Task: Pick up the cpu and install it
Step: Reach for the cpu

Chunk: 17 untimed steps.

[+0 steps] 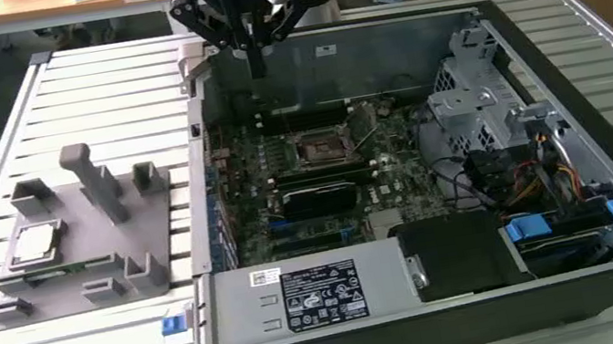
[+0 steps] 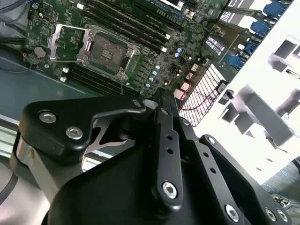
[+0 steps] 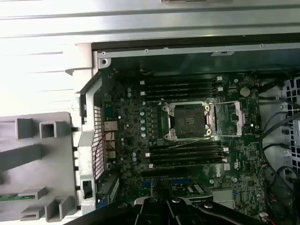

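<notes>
Lying on stand [image 1: 153, 244], cpu [image 1: 37, 241], tool [image 1: 257, 67] well apart

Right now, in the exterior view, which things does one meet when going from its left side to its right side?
The cpu → the grey holder's tall post → the open processor socket → the metal drive cage.

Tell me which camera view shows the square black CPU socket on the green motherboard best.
The first wrist view: it looks straight down on the square black CPU socket, unobstructed and open. The second wrist view shows the socket at a slant. The exterior view shows the socket small and distant.
</notes>
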Available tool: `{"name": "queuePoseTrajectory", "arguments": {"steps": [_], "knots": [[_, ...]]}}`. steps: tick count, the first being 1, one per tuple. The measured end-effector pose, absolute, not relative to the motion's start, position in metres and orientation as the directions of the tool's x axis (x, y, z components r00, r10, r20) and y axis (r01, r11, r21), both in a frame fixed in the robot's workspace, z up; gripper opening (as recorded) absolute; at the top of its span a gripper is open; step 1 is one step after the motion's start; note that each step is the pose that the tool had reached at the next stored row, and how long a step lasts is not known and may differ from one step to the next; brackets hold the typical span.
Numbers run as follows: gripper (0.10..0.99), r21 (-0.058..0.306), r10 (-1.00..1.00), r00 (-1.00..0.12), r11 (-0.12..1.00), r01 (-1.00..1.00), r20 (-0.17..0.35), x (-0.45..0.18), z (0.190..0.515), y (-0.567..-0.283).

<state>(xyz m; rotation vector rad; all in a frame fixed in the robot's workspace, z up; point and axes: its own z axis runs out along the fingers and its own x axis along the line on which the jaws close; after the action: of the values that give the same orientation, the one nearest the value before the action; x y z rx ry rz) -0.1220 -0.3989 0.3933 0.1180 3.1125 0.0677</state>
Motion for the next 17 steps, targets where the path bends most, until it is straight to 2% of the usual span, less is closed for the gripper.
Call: {"name": "queuePoseTrajectory", "arguments": {"steps": [17], "knots": [[0.106, 0.044, 0.076, -0.997, 0.996, 0.075, -0.025, -0.1312, 0.3931, -0.3990]]}}
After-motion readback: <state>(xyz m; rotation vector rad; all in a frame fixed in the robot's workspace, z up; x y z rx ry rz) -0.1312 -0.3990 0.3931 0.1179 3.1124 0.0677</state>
